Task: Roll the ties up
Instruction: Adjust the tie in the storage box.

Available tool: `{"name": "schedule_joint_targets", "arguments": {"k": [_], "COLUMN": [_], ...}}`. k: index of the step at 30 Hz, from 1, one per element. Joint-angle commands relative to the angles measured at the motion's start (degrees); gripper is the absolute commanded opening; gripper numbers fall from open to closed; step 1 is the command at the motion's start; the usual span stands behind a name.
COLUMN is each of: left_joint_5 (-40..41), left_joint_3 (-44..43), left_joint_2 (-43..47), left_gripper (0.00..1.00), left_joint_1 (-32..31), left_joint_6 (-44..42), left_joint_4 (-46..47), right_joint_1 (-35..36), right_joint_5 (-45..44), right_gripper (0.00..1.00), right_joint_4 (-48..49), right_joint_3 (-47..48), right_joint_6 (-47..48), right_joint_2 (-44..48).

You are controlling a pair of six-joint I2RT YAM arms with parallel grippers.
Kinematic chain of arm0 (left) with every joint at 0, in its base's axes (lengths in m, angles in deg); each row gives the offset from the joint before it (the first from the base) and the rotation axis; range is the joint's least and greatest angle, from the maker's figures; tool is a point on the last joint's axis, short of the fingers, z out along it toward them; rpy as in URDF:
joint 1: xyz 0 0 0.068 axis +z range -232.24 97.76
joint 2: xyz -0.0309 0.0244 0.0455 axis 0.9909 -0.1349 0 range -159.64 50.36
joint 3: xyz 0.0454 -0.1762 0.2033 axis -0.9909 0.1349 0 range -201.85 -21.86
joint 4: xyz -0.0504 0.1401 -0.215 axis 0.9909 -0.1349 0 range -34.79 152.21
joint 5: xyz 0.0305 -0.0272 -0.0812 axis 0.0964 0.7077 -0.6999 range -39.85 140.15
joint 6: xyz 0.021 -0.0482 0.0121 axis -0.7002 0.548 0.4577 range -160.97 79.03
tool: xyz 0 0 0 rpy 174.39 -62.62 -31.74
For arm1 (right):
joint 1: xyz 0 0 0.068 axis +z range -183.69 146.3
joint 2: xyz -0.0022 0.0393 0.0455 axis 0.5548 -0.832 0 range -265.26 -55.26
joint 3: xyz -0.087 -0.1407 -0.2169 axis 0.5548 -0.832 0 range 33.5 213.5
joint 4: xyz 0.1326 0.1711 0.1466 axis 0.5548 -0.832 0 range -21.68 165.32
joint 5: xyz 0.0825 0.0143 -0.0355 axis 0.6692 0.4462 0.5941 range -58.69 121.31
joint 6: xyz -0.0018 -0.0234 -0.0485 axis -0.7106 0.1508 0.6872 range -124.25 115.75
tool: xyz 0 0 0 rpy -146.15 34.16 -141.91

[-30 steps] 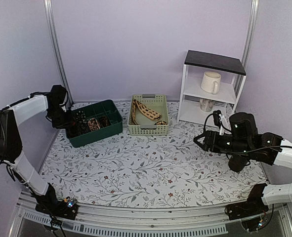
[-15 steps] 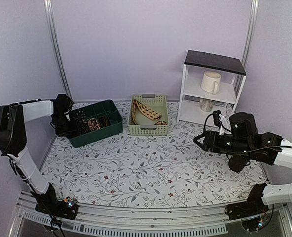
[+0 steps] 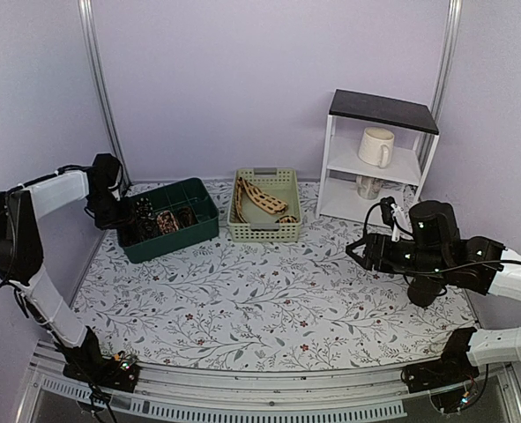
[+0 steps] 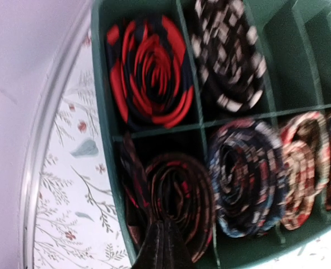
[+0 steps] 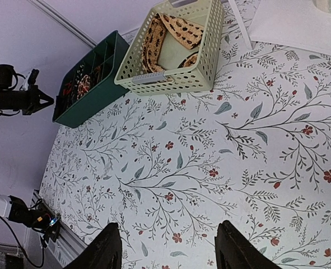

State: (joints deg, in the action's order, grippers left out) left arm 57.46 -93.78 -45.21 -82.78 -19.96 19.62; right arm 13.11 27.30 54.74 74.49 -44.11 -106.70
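Tray (image 3: 174, 233): green and divided, set at the table's far left; rolled ties (image 4: 232, 112) are stored one to a compartment.
Dark coil (image 4: 179, 196): brown-black, lodged in the tray's near-left compartment, wound but slightly loose at its left side.
Left gripper (image 4: 161, 247): jaws are brought together with nothing seen between them; the tip is poised over the dark coil's near edge, and contact cannot be confirmed.
Change: within the last second the left jaws have been closed, and the arm was dipped toward the tray's left end, then raised a little.
Meaning: the dark coil is judged to be delivered and pressed home, so this tie is counted as done.
Beige tie (image 3: 262, 197): left unrolled in the basket (image 3: 264, 233) beside the tray; judged to be the work remaining.
Right gripper (image 5: 171, 246): jaws are held apart and empty, above bare table (image 5: 210, 168), well away from both containers.
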Motion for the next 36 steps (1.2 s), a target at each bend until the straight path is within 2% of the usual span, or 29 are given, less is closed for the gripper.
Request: {"name": "schedule_joint_targets", "arguments": {"k": [1,22,28,32,36], "left_joint_5": [-0.42,0.58,-4.18,-6.10,-12.57], "left_joint_3": [-2.17,-1.40,-6.18,-8.95,-9.18], "left_joint_2": [0.82,-8.28,-4.43,2.43,9.39], "left_gripper": [0.02,0.00,0.01,0.17,0.34], "left_joint_1": [1.25,4.56,4.48,4.58,4.50], "left_joint_6": [-2.35,-5.79,-5.11,-4.54,-4.51], "left_joint_4": [1.84,5.10,1.82,0.33,0.30], "right_joint_1": [-0.29,-0.31,-0.29,-0.30,-0.29], "right_joint_5": [-0.85,-3.12,-4.27,-6.16,-10.07], "right_gripper": [0.58,0.58,0.58,0.59,0.68], "right_joint_4": [-0.28,-1.14,-2.43,-4.39,-6.91], "right_joint_3": [2.21,3.61,5.31,6.45,7.72], "right_joint_6": [-0.35,0.12,0.56,0.57,0.06], "right_joint_2": [-0.15,-1.33,-2.29,-2.52,-3.00]}}
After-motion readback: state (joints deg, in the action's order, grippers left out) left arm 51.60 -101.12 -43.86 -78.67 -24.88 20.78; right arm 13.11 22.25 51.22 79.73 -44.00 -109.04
